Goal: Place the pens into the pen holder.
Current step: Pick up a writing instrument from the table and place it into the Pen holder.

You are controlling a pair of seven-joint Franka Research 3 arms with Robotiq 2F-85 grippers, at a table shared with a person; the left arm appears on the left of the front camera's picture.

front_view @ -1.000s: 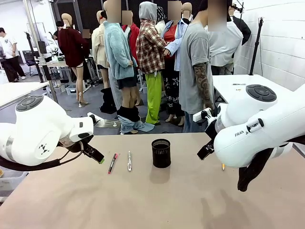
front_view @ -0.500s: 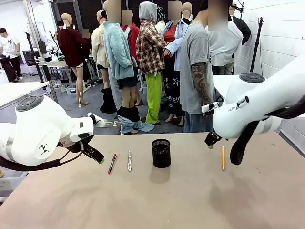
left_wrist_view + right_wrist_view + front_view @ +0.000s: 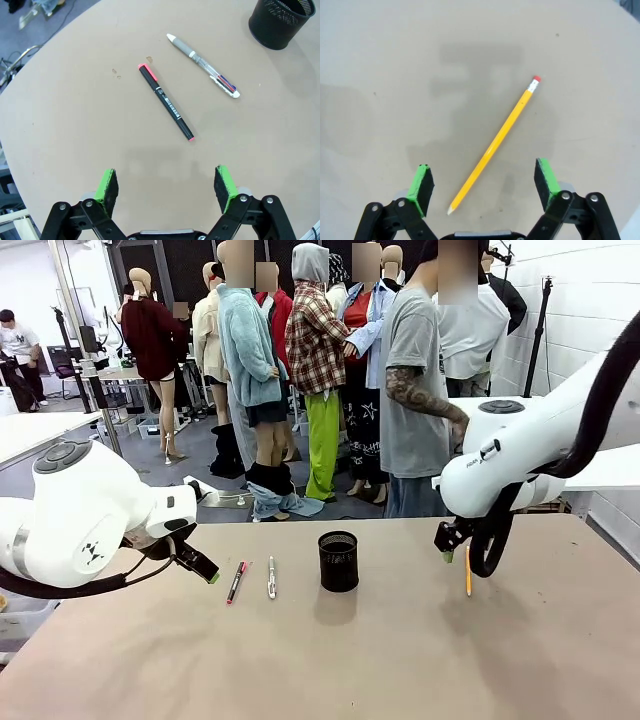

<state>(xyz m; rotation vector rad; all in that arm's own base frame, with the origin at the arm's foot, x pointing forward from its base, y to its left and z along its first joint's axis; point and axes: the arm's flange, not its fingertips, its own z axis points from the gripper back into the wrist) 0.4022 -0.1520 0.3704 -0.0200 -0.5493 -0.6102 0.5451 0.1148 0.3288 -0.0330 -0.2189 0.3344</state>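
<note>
The right gripper [image 3: 484,176] is spread wide and grips nothing; it hangs over the orange-yellow pencil [image 3: 495,145], which lies slantwise between its green pads [image 3: 421,184], sharpened tip towards the wrist, pink eraser away from it. The left gripper [image 3: 166,181] is also spread wide and grips nothing, low over the left part of the tan table [image 3: 330,660]. The black mesh pen holder [image 3: 338,562] stands upright near the middle of the table. All three pens lie flat outside it. The silver-white pen [image 3: 205,65] is just to its left, the black pen with the red-pink end [image 3: 166,102] is beside that one and apart from it, and the pencil is well off to the holder's right.
</note>
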